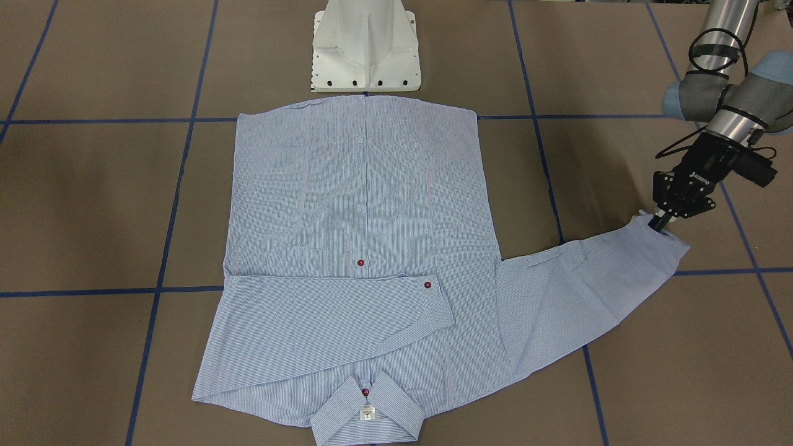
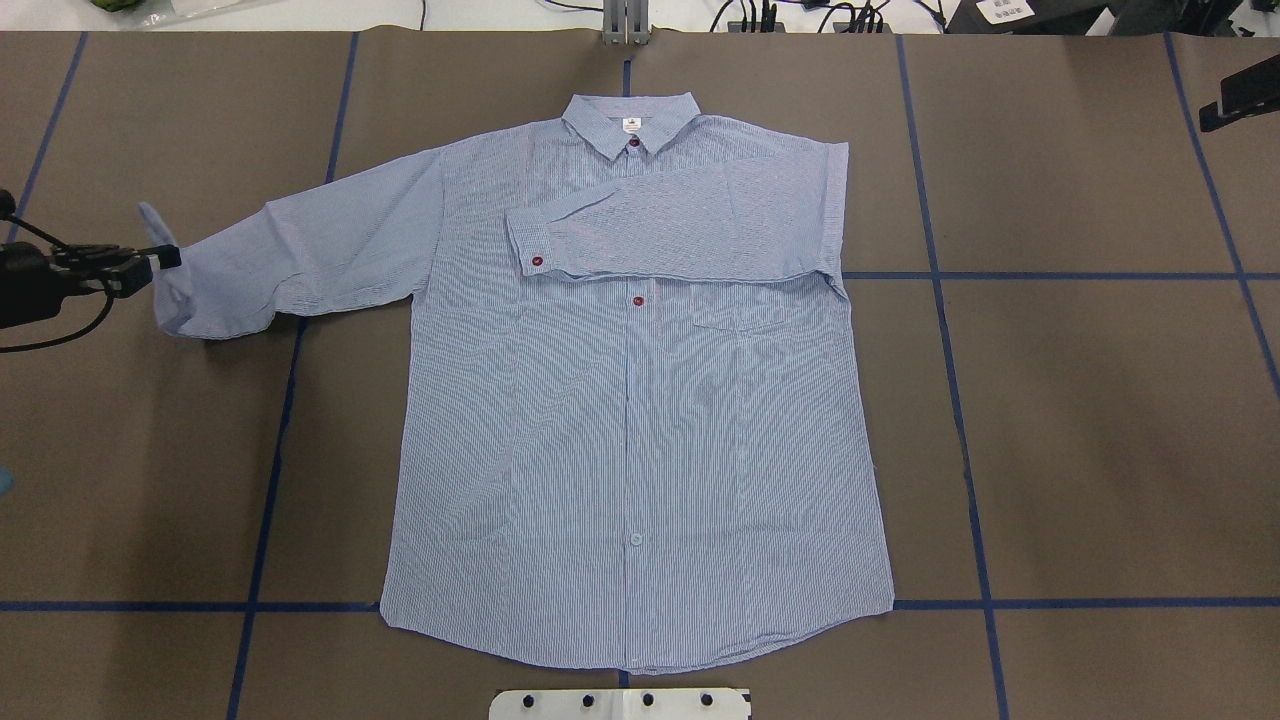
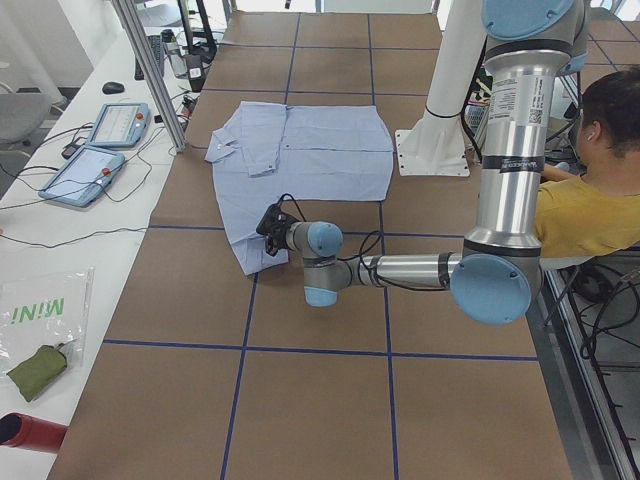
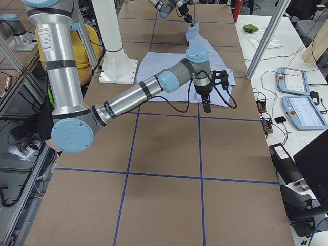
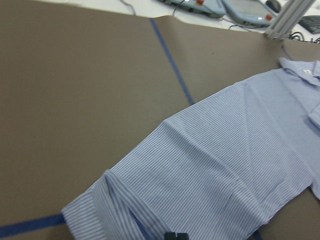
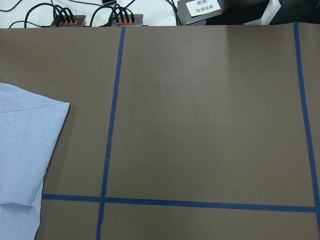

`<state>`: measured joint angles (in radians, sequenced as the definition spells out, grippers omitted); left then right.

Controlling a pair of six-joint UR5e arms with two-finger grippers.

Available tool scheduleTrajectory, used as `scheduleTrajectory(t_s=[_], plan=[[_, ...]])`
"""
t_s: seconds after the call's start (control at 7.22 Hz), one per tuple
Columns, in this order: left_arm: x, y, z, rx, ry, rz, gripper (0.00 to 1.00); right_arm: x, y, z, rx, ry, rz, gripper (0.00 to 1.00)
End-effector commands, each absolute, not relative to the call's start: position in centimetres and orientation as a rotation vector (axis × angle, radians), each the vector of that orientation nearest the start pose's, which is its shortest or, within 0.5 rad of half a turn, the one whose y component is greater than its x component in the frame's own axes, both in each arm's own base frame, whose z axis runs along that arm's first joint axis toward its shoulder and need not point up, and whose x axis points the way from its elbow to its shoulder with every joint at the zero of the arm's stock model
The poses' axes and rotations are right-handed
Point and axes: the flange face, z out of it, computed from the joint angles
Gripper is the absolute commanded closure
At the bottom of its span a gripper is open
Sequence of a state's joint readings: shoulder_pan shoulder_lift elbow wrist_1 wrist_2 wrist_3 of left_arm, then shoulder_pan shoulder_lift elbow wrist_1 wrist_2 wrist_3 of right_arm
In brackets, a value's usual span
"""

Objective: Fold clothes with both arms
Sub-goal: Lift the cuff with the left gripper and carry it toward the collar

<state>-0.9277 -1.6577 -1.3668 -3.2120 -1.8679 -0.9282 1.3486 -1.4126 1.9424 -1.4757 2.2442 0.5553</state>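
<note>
The light blue striped shirt (image 2: 640, 420) lies flat and face up on the brown table, collar (image 2: 630, 125) at the far side. One sleeve (image 2: 680, 235) is folded across the chest. The other sleeve (image 2: 300, 255) stretches out to the robot's left. My left gripper (image 2: 165, 258) (image 1: 658, 224) is shut on that sleeve's cuff (image 1: 666, 248), which is raised a little off the table. In the left wrist view the sleeve (image 5: 210, 175) runs away from the fingertips. My right gripper (image 4: 206, 106) hangs above the table beyond the shirt's collar end, holding nothing; it is open.
The white pedestal (image 1: 365, 46) stands at the shirt's hem. Blue tape lines (image 2: 960, 400) cross the table. A person in a yellow top (image 3: 590, 210) sits behind the robot. Teach pendants (image 3: 100, 150), a metal post (image 3: 150, 70) and a green pouch (image 3: 40, 365) line the far bench.
</note>
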Motion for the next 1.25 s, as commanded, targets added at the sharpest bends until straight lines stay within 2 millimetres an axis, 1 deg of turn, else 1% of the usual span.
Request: scheduleTrajectory(t_s=[0.0, 0.14, 0.28, 0.42, 0.55, 0.69, 0.83, 1.11], plan=[[27.7, -52.3, 43.0, 0.947, 1.41, 0.014, 1.0, -4.7, -53.3, 39.1, 0.307, -0.826, 0.104, 0.0], [33.8, -52.0, 37.2, 0.889, 1.545, 0.03, 1.0, -4.8, -53.3, 39.1, 0.305, -0.828, 0.102, 0.0], [38.2, -52.2, 31.3, 0.87, 1.607, 0.008, 1.0, -4.8, -53.3, 39.1, 0.305, -0.828, 0.102, 0.0], [43.1, -52.1, 25.1, 0.817, 1.608, -0.014, 1.0, -4.8, -53.3, 39.2, 0.305, -0.826, 0.103, 0.0], [46.0, -52.2, 20.1, 0.778, 1.603, -0.084, 1.0, -4.8, -53.4, 39.2, 0.303, -0.826, 0.104, 0.0], [47.1, -52.5, 16.2, 0.772, 1.612, -0.094, 1.0, -4.8, -53.4, 39.2, 0.303, -0.826, 0.104, 0.0], [47.7, -52.4, 14.2, 0.767, 1.617, -0.09, 1.0, -4.8, -53.4, 39.1, 0.305, -0.828, 0.102, 0.0], [49.3, -52.2, 12.7, 0.73, 1.575, -0.092, 1.0, -4.8, -53.4, 39.1, 0.305, -0.828, 0.103, 0.0]])
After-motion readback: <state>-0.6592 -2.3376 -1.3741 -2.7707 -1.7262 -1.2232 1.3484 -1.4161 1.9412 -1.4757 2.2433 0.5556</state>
